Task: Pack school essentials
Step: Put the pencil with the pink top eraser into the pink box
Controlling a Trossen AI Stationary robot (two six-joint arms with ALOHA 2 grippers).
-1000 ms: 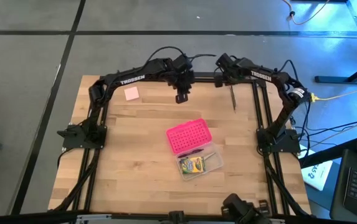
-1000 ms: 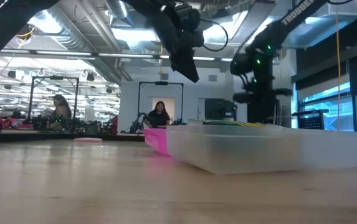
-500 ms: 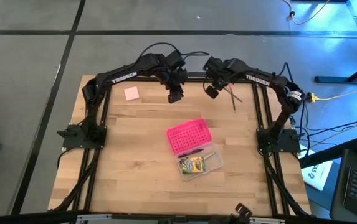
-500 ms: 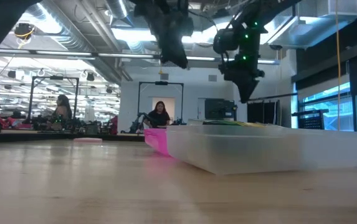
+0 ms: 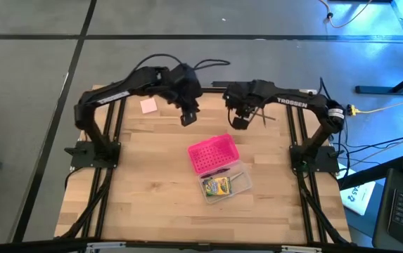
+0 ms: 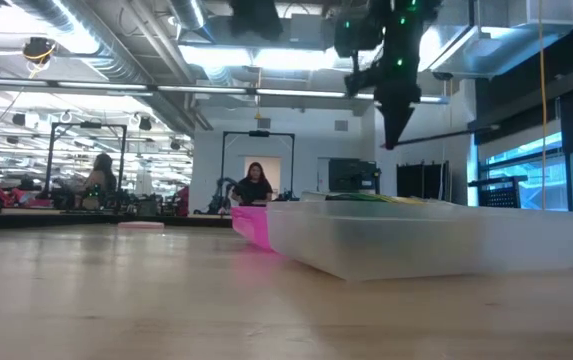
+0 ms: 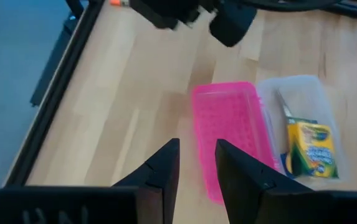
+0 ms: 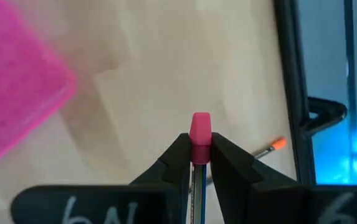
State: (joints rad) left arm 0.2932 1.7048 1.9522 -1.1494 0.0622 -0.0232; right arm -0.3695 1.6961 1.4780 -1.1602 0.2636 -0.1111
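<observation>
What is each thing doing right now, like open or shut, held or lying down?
Clear case: open, flat on the table.
Pink lid: off the top, lying next to the case.
Crayon box: lying inside the case.
Sticky-note pad: lying on the table, not packed.
Pencil: held in the air, eraser end showing.
Second pencil: lying on the table.
Right gripper: shut on the pencil.
Left gripper: slightly open, empty.

- I see both grippers above centre frame: left gripper (image 5: 186, 118), right gripper (image 5: 238, 121).
- Pink lid (image 5: 213, 154) at centre (crayon box (image 5: 218, 186) just below); sticky-note pad (image 5: 148, 105) upper left.
</observation>
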